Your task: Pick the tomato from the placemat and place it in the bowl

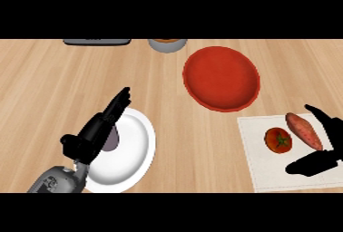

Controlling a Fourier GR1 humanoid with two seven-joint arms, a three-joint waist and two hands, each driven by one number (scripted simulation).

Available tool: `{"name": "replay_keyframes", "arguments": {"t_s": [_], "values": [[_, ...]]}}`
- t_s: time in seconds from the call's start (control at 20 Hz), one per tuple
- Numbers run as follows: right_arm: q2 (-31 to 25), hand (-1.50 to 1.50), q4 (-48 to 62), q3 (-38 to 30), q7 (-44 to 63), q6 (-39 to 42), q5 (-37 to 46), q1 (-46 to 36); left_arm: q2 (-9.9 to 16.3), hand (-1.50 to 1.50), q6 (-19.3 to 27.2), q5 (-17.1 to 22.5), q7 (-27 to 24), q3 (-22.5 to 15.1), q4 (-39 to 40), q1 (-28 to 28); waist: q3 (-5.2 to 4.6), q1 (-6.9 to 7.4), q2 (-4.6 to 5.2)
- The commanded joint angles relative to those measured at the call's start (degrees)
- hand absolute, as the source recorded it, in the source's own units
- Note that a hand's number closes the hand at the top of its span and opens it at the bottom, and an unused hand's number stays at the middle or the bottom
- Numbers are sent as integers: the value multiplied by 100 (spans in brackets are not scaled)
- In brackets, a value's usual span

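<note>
On the white placemat [268, 174] at lower right, the tomato [278, 140] sits touching a sweet potato [304, 131] inside the right hand [320, 158], spread wide and holding nothing, so closing could catch both, near the red bowl [222, 77].

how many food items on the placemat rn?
2. Tomato at the placemat's middle; sweet potato just right of it, near the right hand. The hand may hide more.
</note>
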Motion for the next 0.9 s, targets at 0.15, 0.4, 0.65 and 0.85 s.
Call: {"name": "replay_keyframes", "arguments": {"t_s": [0.15,0.4,0.65,0.85], "values": [[407,-150,-277,-44,1513,769,-223,-725,-102,0,-314,-164,-2,219,108,115,18,-15,-1],[791,-150,-263,283,1282,596,464,-380,-270,0,-371,-320,128,293,-115,337,20,-25,-3],[961,-150,129,361,751,356,1231,-255,-178,0,-774,-186,234,775,2,-76,21,-36,2],[1156,-150,262,393,343,197,1886,-101,-461,0,-614,-553,239,679,-179,207,22,-28,0]]}}
